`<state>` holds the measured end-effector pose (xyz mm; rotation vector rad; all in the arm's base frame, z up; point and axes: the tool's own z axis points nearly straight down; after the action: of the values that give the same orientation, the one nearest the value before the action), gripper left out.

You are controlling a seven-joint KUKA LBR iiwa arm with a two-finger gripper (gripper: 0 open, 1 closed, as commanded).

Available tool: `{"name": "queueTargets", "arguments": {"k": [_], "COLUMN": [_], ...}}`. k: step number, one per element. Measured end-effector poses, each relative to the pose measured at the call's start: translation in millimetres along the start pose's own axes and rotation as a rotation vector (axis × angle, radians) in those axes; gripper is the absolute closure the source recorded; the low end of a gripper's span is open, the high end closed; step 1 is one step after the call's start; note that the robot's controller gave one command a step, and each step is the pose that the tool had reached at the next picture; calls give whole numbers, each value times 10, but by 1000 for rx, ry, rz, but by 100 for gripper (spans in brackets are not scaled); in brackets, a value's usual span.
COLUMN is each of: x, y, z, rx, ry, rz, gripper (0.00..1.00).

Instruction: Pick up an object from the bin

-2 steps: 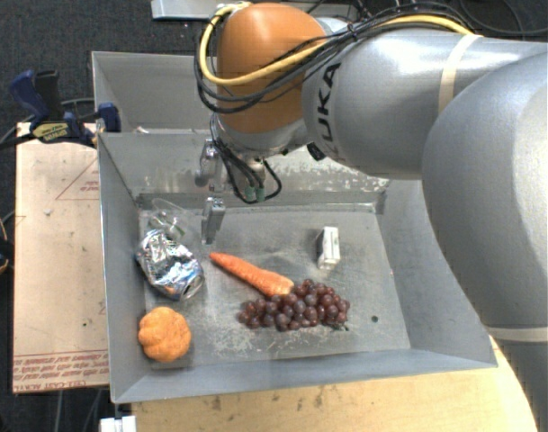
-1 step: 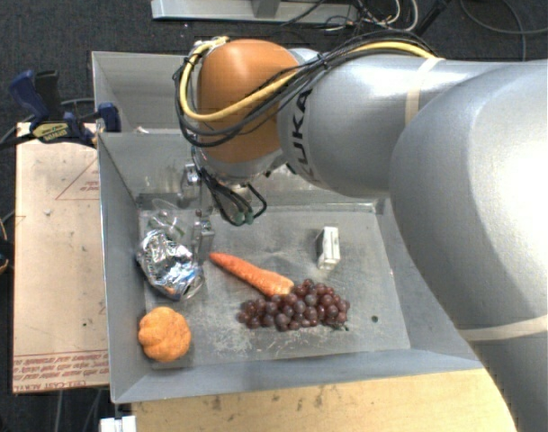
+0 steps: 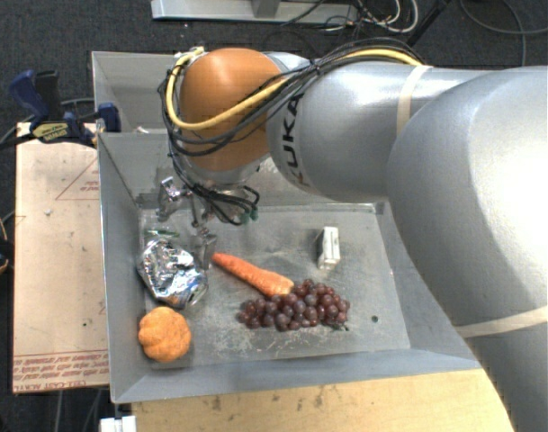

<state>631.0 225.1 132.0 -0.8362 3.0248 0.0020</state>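
Silver foil, crumpled into a wad (image 3: 172, 273), lies at the left of the grey metal bin (image 3: 256, 365), with a bumpy orange ball (image 3: 164, 333) just in front of it. The tool (image 3: 198, 230) hangs just above the wad's upper right edge, near the thin tip of a carrot (image 3: 253, 274). Whether the tool is open or closed cannot be told, and nothing is seen held in it. Further right lie a bunch of dark grapes (image 3: 296, 306) and a small white box (image 3: 327, 247). The likely risk is that the tool, poised between foil and carrot, catches both on descent. The foil could also crush and slip free.
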Motion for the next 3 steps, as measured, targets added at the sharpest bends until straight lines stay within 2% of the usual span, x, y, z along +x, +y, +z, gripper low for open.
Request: {"name": "queueTargets", "arguments": {"k": [1, 2, 3], "x": [-49, 63, 291], "y": [121, 302, 509], "z": [-41, 324, 505], "rx": [-1, 0, 8], "ry": [-1, -1, -25], "rz": [-119, -288, -473], "gripper": [0, 0, 100]}}
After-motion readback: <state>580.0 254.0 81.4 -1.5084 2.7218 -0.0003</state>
